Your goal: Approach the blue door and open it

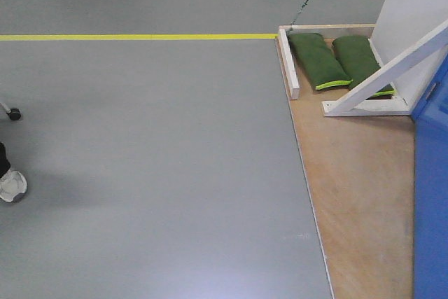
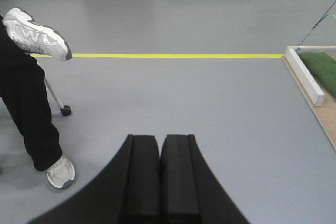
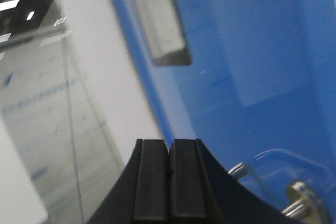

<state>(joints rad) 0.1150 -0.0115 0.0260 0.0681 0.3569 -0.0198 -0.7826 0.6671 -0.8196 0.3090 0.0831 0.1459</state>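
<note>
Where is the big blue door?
The glossy blue door stands at the front view's right edge, by the wooden platform, just beside the white slanted brace.

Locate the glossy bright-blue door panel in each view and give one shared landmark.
Exterior front: glossy bright-blue door panel along the right edge, lower half.
Left wrist: not in it.
Right wrist: fills the right side, with a round steel fitting at lower right.
Shared landmark: yellow floor line, in the front and left wrist views only.

Grey floor: yellow line, wooden platform bearing two green sandbags.
</note>
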